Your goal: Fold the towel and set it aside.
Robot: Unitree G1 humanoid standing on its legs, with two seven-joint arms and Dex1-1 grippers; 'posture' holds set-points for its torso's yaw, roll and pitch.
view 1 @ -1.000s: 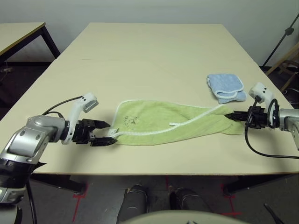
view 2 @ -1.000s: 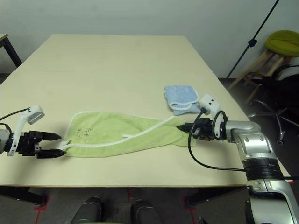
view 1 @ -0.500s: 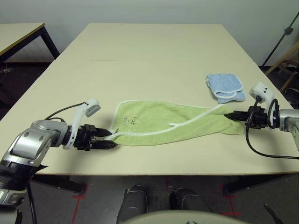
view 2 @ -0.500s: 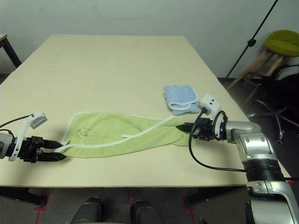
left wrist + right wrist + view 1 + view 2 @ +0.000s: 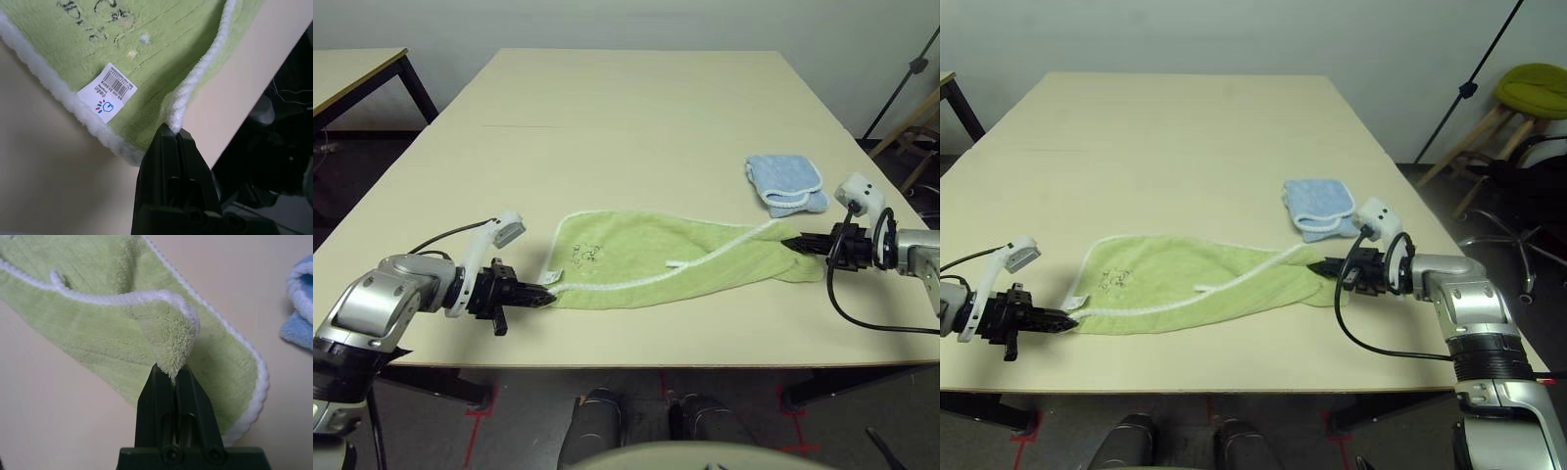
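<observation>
**Towel pinched at both ends on the counter**

The pale counter (image 5: 636, 127) carries the light green towel (image 5: 656, 259) near its front edge, long axis running left to right, folded lengthwise with its white edging trailing diagonally across the top. The dark embroidered mark sits near the left end, too small to read. A light blue cloth (image 5: 786, 184) lies beyond the right end, apart from it. The left end effector (image 5: 546, 294) is clenched on the towel's near-left corner edging; the right end effector (image 5: 790, 243) is clenched on a raised fold at the right end.
</observation>
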